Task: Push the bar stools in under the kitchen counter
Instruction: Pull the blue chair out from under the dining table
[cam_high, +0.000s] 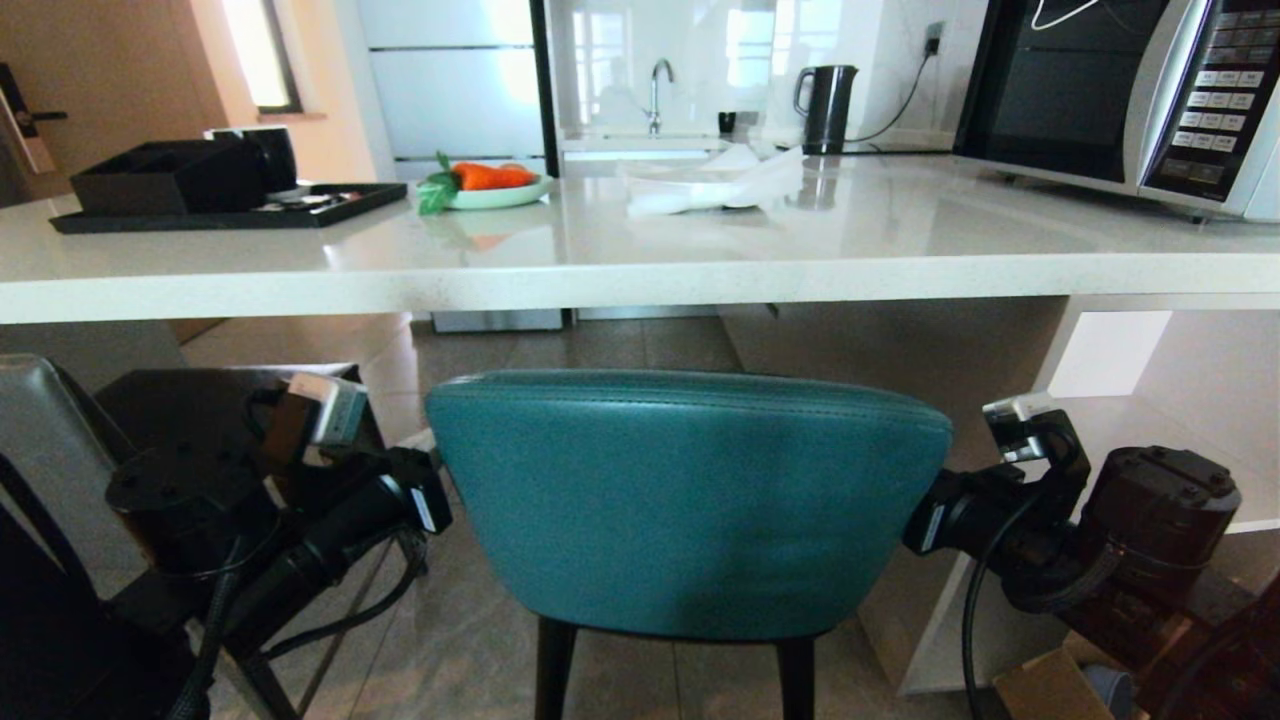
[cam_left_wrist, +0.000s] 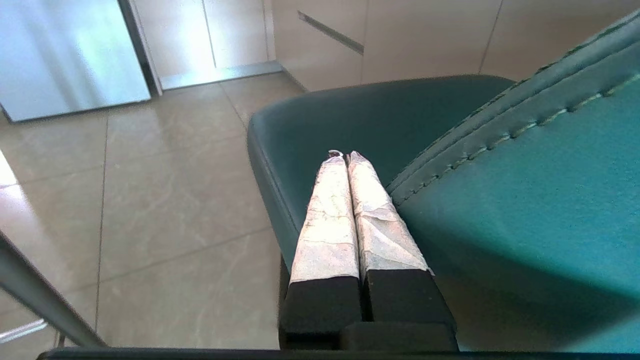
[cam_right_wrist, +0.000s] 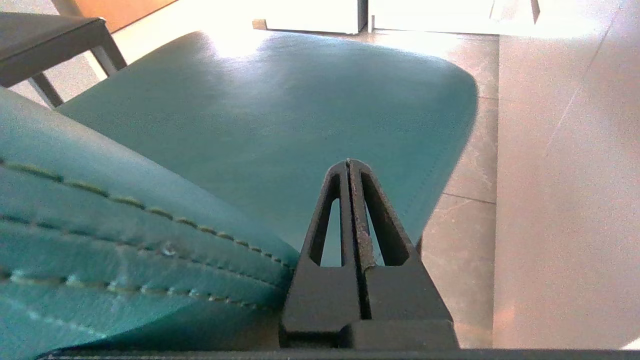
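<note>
The teal bar stool (cam_high: 690, 500) stands in front of me, its curved back just below the kitchen counter's thick white edge (cam_high: 640, 285). Its seat (cam_right_wrist: 280, 110) reaches toward the space under the counter. My left arm (cam_high: 390, 500) meets the back's left side and my right arm (cam_high: 960, 515) its right side. The left gripper (cam_left_wrist: 345, 155) is shut, its taped fingers lying along the backrest seam above the seat's edge. The right gripper (cam_right_wrist: 347, 162) is shut and empty, over the seat beside the backrest. The dark grey stool (cam_high: 60, 440) stands at the far left, its seat (cam_right_wrist: 45, 35) beyond the teal one.
On the counter are a black tray (cam_high: 220, 210), a plate of carrots (cam_high: 490, 185), a white cloth (cam_high: 720, 185), a kettle (cam_high: 828, 95) and a microwave (cam_high: 1120, 90). The white shelf unit (cam_high: 1150, 400) closes the right side. A cardboard box (cam_high: 1050, 690) sits low right.
</note>
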